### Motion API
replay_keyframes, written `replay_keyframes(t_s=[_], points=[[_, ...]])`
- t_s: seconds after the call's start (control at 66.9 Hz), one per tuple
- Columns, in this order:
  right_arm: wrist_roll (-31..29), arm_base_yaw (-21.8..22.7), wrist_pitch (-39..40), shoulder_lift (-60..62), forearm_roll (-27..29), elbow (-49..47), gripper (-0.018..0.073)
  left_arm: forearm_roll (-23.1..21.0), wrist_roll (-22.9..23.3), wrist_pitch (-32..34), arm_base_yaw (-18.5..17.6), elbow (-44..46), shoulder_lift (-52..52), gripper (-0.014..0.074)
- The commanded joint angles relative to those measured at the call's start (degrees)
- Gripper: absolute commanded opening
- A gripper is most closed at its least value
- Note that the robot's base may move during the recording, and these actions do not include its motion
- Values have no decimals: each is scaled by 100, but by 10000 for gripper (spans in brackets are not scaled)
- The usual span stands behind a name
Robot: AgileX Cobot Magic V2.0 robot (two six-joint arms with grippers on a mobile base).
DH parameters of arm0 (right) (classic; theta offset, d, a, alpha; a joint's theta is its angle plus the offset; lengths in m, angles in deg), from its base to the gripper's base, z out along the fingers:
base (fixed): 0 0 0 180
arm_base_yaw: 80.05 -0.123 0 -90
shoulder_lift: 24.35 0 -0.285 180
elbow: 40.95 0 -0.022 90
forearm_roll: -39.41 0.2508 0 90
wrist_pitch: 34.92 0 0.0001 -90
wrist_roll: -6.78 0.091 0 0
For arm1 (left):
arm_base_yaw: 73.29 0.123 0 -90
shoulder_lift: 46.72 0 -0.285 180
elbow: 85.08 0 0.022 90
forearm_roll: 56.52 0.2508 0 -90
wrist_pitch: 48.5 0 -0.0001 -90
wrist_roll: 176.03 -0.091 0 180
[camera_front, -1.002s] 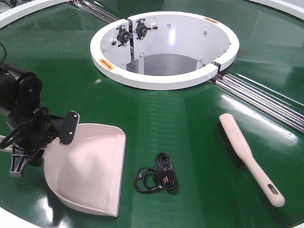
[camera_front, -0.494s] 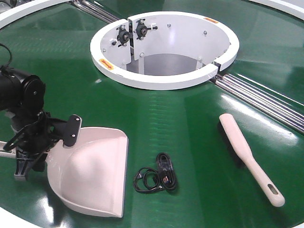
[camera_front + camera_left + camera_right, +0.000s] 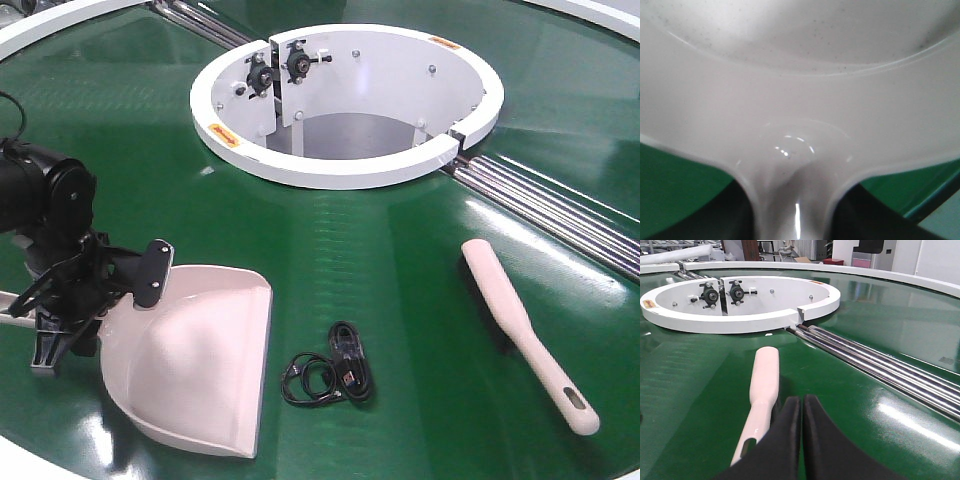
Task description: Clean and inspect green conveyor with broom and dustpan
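Observation:
The pale beige-pink dustpan (image 3: 195, 365) lies on the green conveyor (image 3: 400, 250) at the front left, its mouth facing right. My left gripper (image 3: 98, 290) is shut on its handle just behind the pan. The left wrist view shows the dustpan (image 3: 800, 100) filling the frame, with the handle neck running down between the dark fingers (image 3: 735, 220). The beige broom (image 3: 520, 325) lies flat at the right, slotted end nearest the front edge. In the right wrist view my right gripper (image 3: 801, 401) is shut and empty, just right of the broom (image 3: 765, 375) handle.
A coiled black cable (image 3: 330, 370) lies between the dustpan and the broom. The white ring housing (image 3: 345, 170) stands at the centre back. Steel rollers (image 3: 560, 215) run diagonally behind the broom. The conveyor's white rim (image 3: 20, 460) edges the front left.
The left gripper has risen slightly and shifted right with the dustpan, which slid a little toward the cable. The broom and cable have not moved.

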Motion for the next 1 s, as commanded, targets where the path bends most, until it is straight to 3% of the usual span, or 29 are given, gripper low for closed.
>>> replay_keyframes(t_s=[0.0, 0.987], points=[[-15, 22, 425, 103, -40, 125, -9, -37, 61, 99, -53, 159, -214, -8], [-10, 22, 559, 103, -38, 119, -9, -27, 61, 93, -53, 159, -214, -8]])
